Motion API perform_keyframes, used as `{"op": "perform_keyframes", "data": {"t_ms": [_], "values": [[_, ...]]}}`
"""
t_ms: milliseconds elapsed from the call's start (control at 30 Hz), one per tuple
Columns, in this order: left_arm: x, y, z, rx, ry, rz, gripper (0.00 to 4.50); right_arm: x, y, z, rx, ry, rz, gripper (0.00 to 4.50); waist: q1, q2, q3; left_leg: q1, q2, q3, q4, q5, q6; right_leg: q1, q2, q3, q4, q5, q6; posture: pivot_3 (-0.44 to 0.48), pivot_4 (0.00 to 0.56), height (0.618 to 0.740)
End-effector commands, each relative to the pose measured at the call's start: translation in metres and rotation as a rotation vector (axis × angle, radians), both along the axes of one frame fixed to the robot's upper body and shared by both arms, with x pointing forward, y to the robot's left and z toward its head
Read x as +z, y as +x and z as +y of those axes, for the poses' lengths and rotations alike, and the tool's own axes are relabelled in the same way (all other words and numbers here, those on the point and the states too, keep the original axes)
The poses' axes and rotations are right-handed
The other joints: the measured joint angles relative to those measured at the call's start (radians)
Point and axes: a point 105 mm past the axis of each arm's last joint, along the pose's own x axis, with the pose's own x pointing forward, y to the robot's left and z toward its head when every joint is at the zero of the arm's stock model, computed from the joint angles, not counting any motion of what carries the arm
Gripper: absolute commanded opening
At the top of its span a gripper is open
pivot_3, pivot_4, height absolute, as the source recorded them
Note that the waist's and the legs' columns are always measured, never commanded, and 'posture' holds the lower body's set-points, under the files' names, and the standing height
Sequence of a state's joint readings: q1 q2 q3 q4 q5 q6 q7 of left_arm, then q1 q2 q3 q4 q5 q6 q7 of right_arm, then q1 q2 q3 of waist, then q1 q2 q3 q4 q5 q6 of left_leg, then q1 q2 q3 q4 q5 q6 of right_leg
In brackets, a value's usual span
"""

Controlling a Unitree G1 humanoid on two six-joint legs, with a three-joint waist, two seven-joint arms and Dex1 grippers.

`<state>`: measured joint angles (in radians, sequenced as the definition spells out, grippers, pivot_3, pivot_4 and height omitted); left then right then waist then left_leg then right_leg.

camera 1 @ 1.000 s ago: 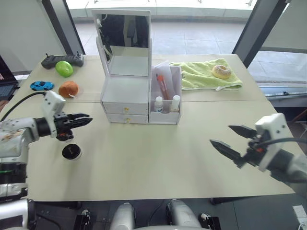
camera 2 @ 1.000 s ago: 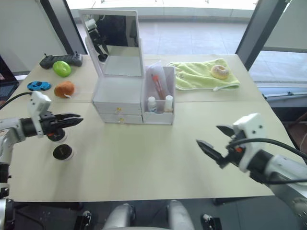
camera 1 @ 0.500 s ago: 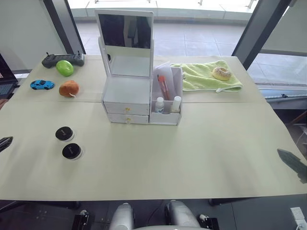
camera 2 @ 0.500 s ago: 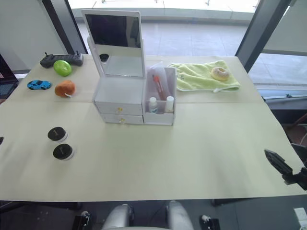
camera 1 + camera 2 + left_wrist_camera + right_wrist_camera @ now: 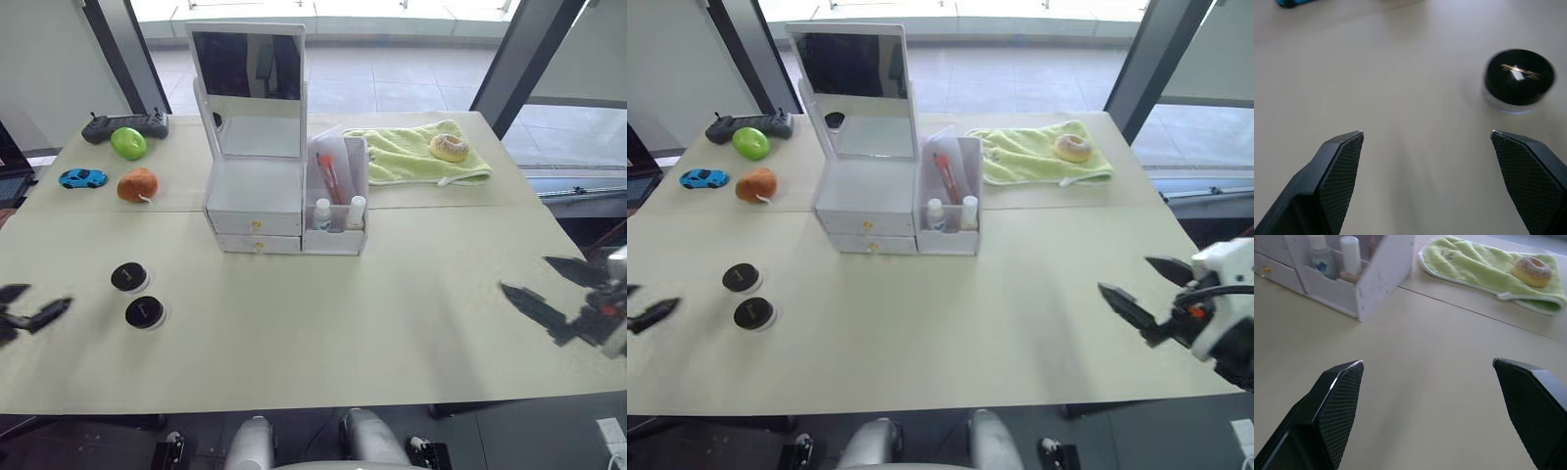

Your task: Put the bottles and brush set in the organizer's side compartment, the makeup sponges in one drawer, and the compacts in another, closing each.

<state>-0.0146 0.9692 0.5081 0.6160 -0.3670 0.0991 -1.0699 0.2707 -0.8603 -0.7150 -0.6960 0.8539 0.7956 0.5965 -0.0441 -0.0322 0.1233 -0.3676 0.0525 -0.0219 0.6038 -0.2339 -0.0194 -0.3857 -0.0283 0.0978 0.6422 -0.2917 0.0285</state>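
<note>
Both grippers, left (image 5: 24, 310) and right (image 5: 1143, 289), hang wide open and empty over the table (image 5: 372, 313); the two compacts (image 5: 136, 296) lie flat, lids up.

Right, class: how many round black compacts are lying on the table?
2. Both sit near the table's left edge, left of the white organizer: one round black compact farther back, the other just in front of it. Any inside the shut drawers would be hidden.
</note>
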Motion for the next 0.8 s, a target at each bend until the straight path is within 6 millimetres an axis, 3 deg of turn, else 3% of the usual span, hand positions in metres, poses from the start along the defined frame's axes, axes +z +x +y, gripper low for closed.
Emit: {"op": "perform_keyframes", "data": {"t_ms": [33, 200, 333, 467, 600, 700, 800], "values": [[0.003, 0.006, -0.059, -0.168, -0.046, -0.023, 4.48, 0.007, 0.011, 0.040, 0.131, 0.016, -0.030, 4.50, -0.003, -0.001, 0.000, 0.000, 0.001, -0.001, 0.000, 0.000, 0.000, 0.000, 0.001, 0.000, 0.000, 0.000, 0.000, 0.000, 0.150, 0.740], [-0.013, -0.005, -0.148, -0.337, -0.159, -0.007, 4.48, 0.008, 0.024, 0.094, 0.324, 0.060, -0.037, 4.50, 0.007, -0.004, -0.001, 0.000, -0.001, -0.003, 0.004, 0.000, 0.000, 0.000, 0.001, 0.000, -0.001, 0.001, 0.000, 0.000, 0.150, 0.740], [-0.009, 0.011, -0.214, -0.283, -0.241, -0.172, 4.48, 0.004, 0.028, 0.121, 0.427, 0.081, -0.027, 4.50, 0.019, -0.002, -0.002, -0.001, -0.003, -0.003, 0.007, 0.000, 0.000, 0.001, -0.001, 0.000, -0.004, 0.003, 0.003, 0.000, 0.150, 0.740], [-0.003, 0.018, -0.231, -0.223, -0.205, -0.266, 4.48, 0.005, 0.028, 0.125, 0.444, 0.087, -0.027, 4.50, 0.021, -0.005, -0.004, -0.001, -0.003, -0.004, 0.008, 0.000, 0.000, 0.002, 0.001, 0.000, -0.006, 0.007, 0.001, 0.000, 0.150, 0.740], [0.008, 0.031, -0.229, -0.129, -0.202, -0.352, 4.48, 0.005, 0.029, 0.124, 0.442, 0.084, -0.027, 4.50, 0.021, -0.001, -0.005, -0.001, -0.003, -0.004, 0.006, 0.000, 0.000, 0.004, 0.003, 0.001, -0.006, 0.007, 0.000, 0.000, 0.150, 0.740], [0.008, 0.039, -0.253, -0.190, -0.185, -0.368, 4.48, 0.005, 0.030, 0.122, 0.436, 0.081, -0.026, 4.50, 0.023, 0.000, -0.005, 0.000, -0.003, -0.004, 0.008, 0.000, 0.000, 0.004, 0.003, 0.001, -0.007, 0.006, 0.001, 0.000, 0.150, 0.740], [0.020, 0.059, -0.262, -0.149, -0.195, -0.420, 4.48, 0.003, 0.029, 0.121, 0.430, 0.078, -0.021, 4.50, 0.027, 0.000, -0.005, -0.001, -0.004, -0.004, 0.009, 0.000, 0.000, 0.004, 0.003, 0.001, -0.010, 0.008, 0.003, 0.000, 0.150, 0.740]]}}
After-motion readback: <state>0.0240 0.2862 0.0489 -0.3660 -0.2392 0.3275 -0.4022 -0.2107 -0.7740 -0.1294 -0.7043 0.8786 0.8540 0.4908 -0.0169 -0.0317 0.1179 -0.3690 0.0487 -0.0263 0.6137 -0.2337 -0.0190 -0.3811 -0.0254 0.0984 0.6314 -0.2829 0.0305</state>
